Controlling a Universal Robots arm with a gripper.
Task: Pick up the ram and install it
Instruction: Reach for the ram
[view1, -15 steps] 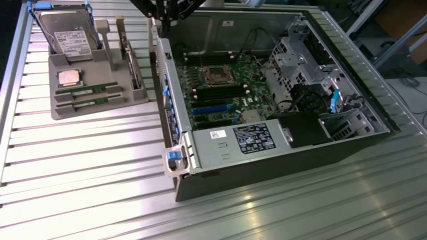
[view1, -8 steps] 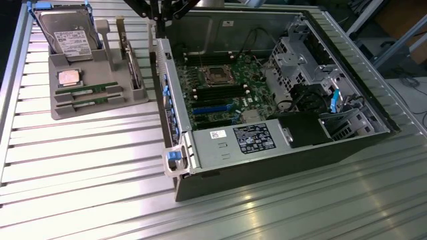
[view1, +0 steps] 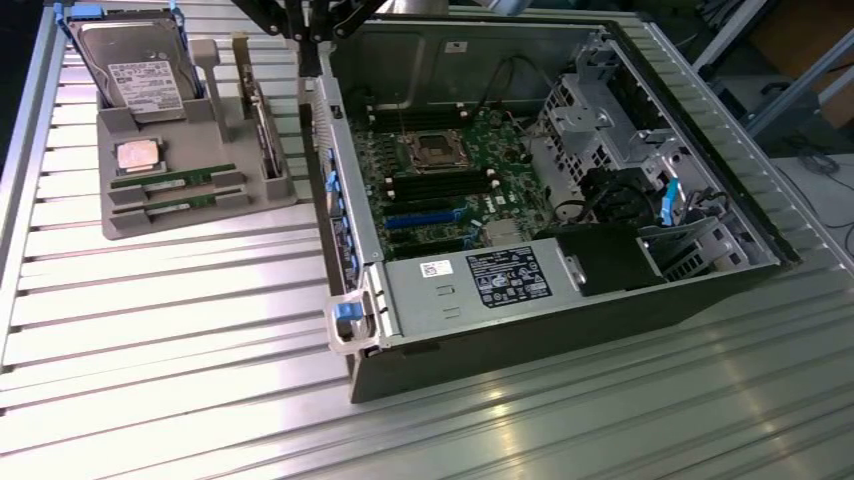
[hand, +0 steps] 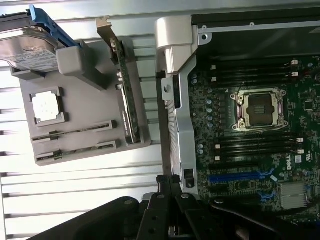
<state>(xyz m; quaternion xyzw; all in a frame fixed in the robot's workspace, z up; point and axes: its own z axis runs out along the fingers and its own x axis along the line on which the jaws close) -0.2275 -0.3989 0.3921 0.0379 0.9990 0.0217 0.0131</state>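
Hovering at the top edge of the exterior view, the dark gripper (view1: 314, 30) hangs over the far end of the left wall of the open grey computer case (view1: 574, 290), between the case and the parts holder. In the wrist view its jaws are pressed together with nothing between them (hand: 166, 181).

The pick has not begun. The ram (view1: 174, 182), a long, thin green circuit-board stick, stands on its long edge in a slot of the grey moulded holder (view1: 127, 225) in the upper left of the exterior view, with a twin stick (view1: 171, 207) in the slot just beside it. A square silver processor chip (view1: 138, 156) sits just above them, and a large grey hard drive (view1: 134, 75) stands at the holder's far end.

By my judgement, the grasp calls for parted jaws lined up across the stick's narrow width. The black memory slots (view1: 447, 185) on the green motherboard look empty.

Everything rests on a ribbed, glossy aluminium table (view1: 160, 330). Frame struts and cables crowd the upper right.
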